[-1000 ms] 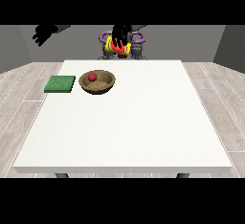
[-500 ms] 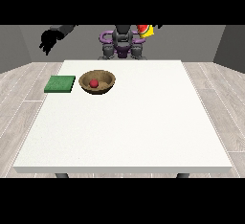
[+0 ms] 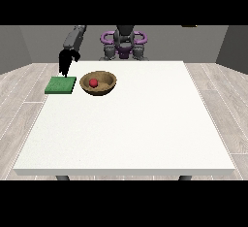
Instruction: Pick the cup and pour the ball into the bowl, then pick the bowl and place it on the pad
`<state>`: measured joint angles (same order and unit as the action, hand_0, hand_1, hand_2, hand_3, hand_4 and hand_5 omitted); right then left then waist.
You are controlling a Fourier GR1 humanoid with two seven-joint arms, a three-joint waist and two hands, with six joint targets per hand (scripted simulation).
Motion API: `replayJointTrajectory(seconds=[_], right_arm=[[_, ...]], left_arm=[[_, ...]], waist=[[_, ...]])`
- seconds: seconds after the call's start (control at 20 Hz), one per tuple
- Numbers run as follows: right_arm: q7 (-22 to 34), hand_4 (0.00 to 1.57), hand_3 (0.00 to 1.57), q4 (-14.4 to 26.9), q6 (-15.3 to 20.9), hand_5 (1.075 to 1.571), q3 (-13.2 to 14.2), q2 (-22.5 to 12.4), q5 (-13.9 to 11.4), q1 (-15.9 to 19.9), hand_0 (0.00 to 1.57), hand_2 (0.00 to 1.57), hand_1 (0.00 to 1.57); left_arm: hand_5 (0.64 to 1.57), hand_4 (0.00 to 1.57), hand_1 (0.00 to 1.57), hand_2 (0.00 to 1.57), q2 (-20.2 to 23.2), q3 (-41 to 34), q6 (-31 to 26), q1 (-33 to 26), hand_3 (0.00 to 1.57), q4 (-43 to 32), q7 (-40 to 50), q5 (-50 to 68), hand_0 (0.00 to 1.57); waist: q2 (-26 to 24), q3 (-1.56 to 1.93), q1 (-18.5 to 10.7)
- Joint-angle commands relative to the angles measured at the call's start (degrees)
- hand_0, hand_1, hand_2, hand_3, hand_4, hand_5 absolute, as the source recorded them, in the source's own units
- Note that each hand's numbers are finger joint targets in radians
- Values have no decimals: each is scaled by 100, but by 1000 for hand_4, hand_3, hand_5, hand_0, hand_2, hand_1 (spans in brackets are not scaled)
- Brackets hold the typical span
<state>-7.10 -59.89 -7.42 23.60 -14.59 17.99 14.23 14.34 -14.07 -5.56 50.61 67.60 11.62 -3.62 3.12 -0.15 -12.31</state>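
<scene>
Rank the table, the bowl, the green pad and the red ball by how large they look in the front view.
1. table
2. bowl
3. green pad
4. red ball

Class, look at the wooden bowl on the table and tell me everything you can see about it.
The wooden bowl is round, shallow and brown, with a wood-like look. It stands upright on the white table, near the far left part as seen. A small red ball lies inside it. The green pad lies just to its left, apart from it. No robot hand touches the bowl.
</scene>
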Motion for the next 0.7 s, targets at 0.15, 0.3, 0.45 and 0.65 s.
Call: replayJointTrajectory(seconds=[0.15,0.3,0.45,0.65], right_arm=[[-730,722,0,828,111,1566,43,201,-57,406,0,0,0],[-1042,646,0,1311,-192,1560,97,27,-9,607,0,0,0],[-1207,582,0,1410,88,1558,-26,244,-108,834,0,0,0],[-1517,553,0,2129,-220,1558,-106,184,-181,844,0,0,0]], left_arm=[[1558,1039,0,0,738,-624,-1054,-60,0,148,97,1058,0],[1553,977,0,0,1047,-796,-1081,-189,0,265,-5,1126,0],[1542,1001,0,0,1284,-924,-1458,-515,0,197,-165,1355,0],[1535,1008,0,0,1473,-1026,-1330,-497,0,456,328,1591,0]], waist=[[463,19,-122],[719,20,-40],[710,18,40],[627,20,194]])
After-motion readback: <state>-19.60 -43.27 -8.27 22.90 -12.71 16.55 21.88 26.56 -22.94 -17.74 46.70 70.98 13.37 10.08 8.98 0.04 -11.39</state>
